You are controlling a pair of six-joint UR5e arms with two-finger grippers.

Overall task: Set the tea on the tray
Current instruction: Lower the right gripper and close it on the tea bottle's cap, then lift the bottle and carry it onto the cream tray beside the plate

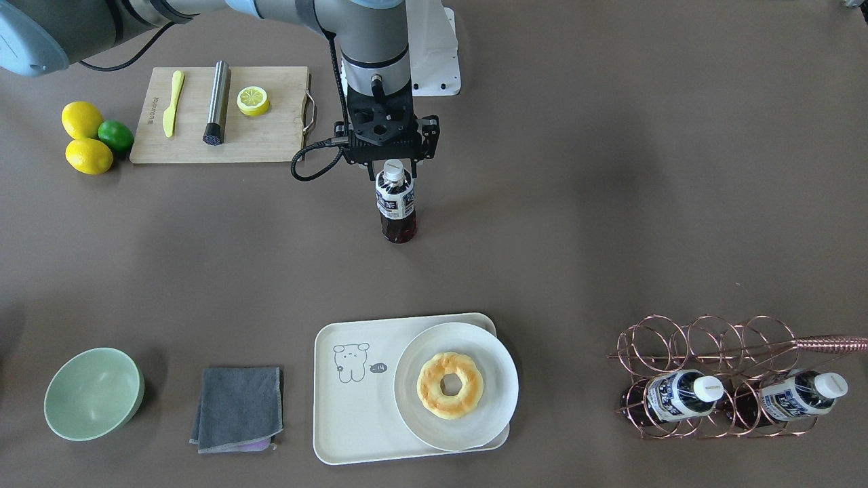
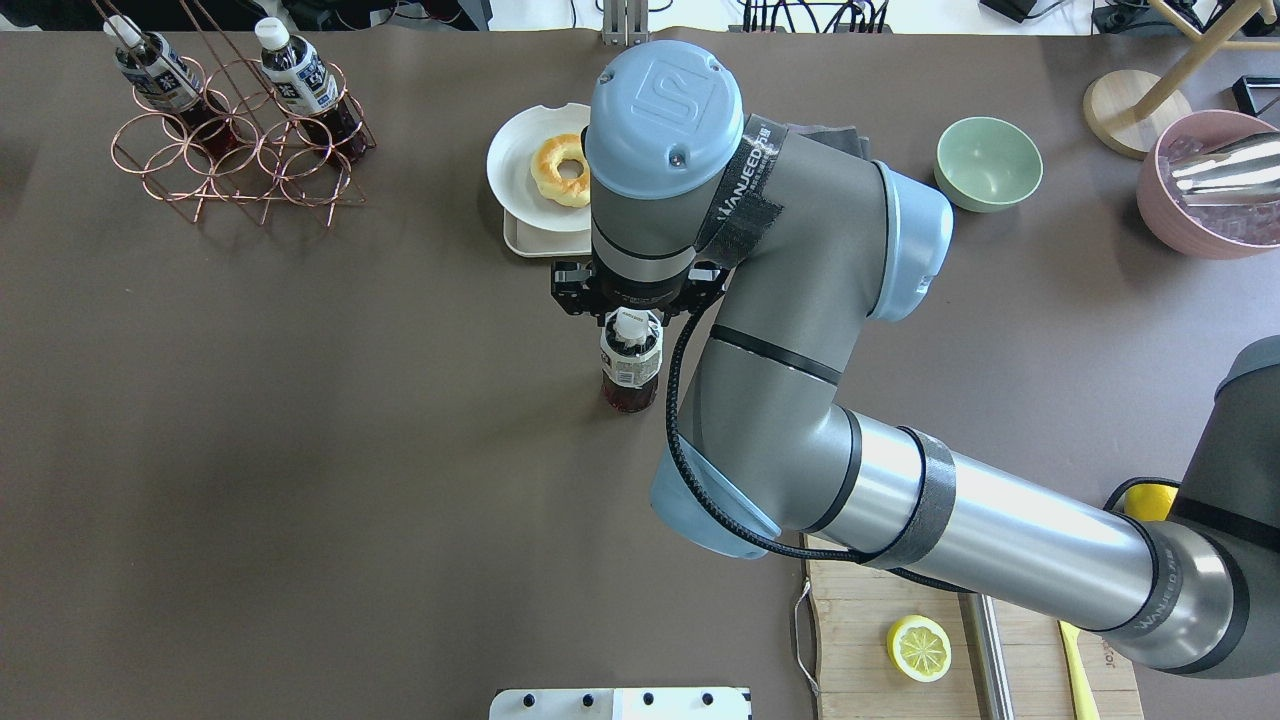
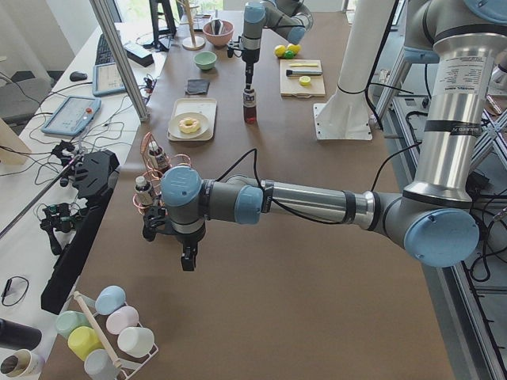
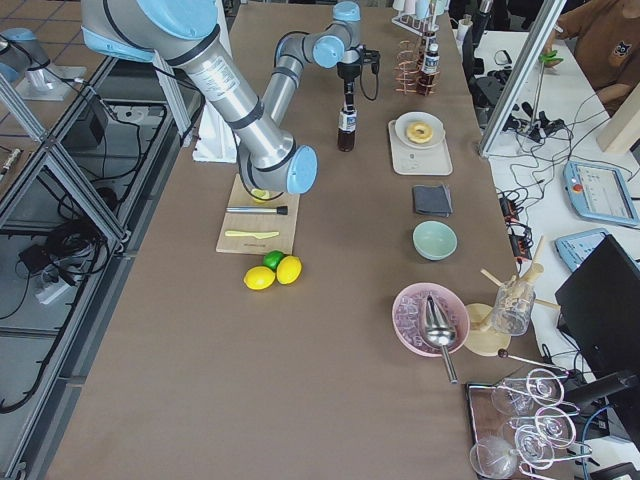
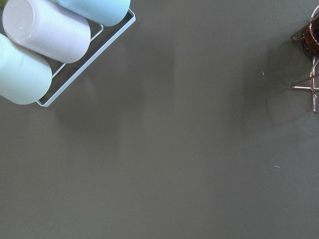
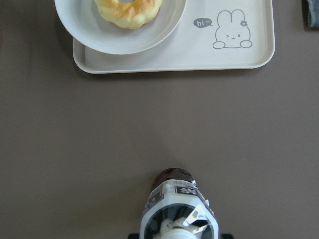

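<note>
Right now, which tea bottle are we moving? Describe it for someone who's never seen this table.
Find the wooden board and the cream tray at opposite table edges; the tea bottle stands upright on bare tabletop between them. Unlike the two bottles resting in the copper rack, it stands alone, the right hand closing on its white cap.

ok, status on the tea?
Right claw over tea, at its cap, grip unclear; left claw far off, state unclear. Tea upright, short of tray. Plate with donut takes half the tray.

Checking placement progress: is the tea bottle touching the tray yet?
Apart. Right wrist view shows bare table between the tea bottle and the tray.
</note>
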